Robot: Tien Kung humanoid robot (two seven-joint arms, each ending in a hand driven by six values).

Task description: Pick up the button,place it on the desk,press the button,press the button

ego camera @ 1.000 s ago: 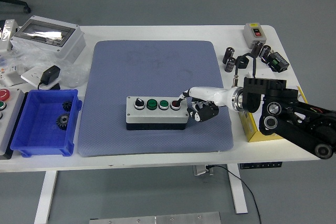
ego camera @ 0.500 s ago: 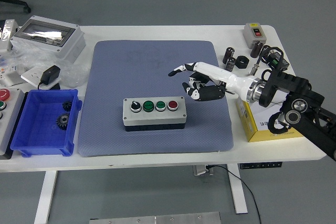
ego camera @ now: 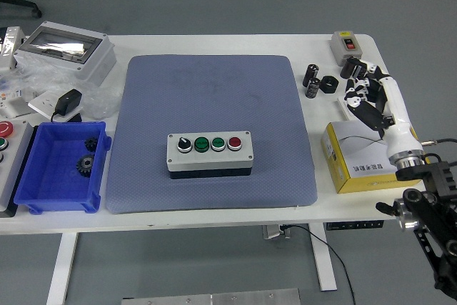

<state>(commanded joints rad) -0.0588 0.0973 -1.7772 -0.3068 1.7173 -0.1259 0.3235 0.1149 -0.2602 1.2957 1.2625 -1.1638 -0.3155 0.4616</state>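
The grey button box (ego camera: 209,152) lies on the blue mat (ego camera: 211,91), near its front middle. It carries a black selector knob, two green buttons and a red button (ego camera: 234,143) at its right end. My right hand (ego camera: 364,94) is white and black. It hovers at the table's right side above the yellow box (ego camera: 353,169), well clear of the button box. Its fingers are curled and hold nothing. My left arm is out of view.
A blue bin (ego camera: 61,169) with black gears stands at the front left. A grey enclosure (ego camera: 66,49), a black adapter (ego camera: 68,100) and plastic bags lie at the back left. Black cylinders (ego camera: 312,80) and a small switch box (ego camera: 348,43) sit at the back right.
My right hand left the red button, lifted, and swung right and back off the mat to above the yellow box. The button box shifted slightly left after the press.
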